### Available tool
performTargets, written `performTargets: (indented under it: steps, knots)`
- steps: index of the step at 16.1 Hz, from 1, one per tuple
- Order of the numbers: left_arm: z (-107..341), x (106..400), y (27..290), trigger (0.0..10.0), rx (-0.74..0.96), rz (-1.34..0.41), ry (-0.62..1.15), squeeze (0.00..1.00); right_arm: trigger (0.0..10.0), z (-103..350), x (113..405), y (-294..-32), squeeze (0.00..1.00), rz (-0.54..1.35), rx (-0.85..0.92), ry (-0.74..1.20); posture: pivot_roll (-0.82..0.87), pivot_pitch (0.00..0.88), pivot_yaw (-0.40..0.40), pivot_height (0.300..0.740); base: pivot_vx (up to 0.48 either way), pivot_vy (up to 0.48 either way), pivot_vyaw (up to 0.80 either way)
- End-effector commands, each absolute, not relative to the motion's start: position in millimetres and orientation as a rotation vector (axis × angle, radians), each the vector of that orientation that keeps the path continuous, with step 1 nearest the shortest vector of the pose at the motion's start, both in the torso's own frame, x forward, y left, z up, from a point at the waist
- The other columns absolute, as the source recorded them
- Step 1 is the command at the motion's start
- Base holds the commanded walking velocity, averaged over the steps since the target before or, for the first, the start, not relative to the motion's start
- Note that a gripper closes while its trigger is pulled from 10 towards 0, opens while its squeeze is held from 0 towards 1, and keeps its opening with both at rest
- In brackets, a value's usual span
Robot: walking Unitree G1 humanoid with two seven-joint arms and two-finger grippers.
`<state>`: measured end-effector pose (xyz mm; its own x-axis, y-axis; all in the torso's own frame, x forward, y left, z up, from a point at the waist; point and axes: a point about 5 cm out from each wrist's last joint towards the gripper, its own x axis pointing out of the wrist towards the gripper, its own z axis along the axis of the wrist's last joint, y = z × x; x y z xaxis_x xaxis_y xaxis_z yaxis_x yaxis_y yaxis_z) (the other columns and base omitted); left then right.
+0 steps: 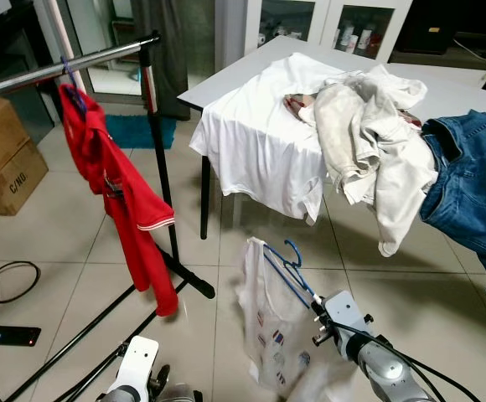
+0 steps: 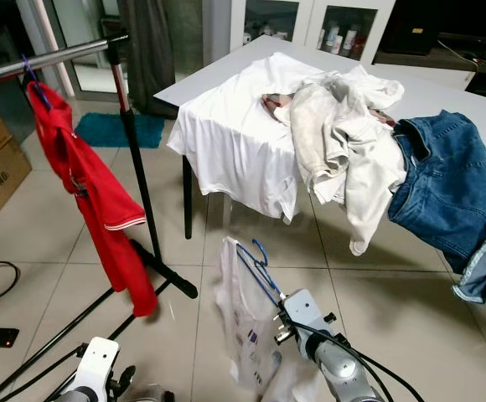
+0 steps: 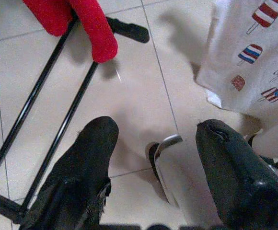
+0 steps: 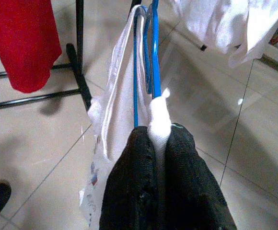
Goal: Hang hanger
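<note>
Jeans, white clothes on table.

Right gripper fingers clamped on blue hanger and white printed shirt; red garment beside black rack base; tiled floor.

Bright, even daylight, soft shadows on glossy floor tiles; wrist views slightly blurred.

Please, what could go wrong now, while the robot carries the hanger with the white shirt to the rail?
The right claw pinches the blue hanger together with cloth of the white shirt, so the hanger may slip. The shirt hangs low and could drag on the floor. The rail already holds a red shirt that could snag.
</note>
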<state>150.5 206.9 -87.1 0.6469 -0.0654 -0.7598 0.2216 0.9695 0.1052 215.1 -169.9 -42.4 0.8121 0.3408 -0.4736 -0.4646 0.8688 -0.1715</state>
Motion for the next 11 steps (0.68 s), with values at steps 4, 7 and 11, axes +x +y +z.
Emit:
performTargets:
  steps: [4,7,11]
  knots:
    - [-71,180,198,10.0,0.248,-0.223,0.685,0.0,10.0,-20,235,-168,0.0,0.409,-0.264,0.285,0.08,0.0,-0.049,0.71,0.0,0.0,0.0]
    - [-57,197,187,10.0,0.281,-0.281,0.534,0.0,10.0,-1,249,-159,0.0,0.426,-0.247,0.156,0.08,0.0,-0.049,0.71,0.0,0.0,0.0]
    - [-22,228,175,10.0,0.258,-0.296,0.24,0.0,10.0,36,272,-144,0.0,0.456,-0.218,-0.04,0.09,0.0,-0.052,0.71,0.0,0.0,0.0]
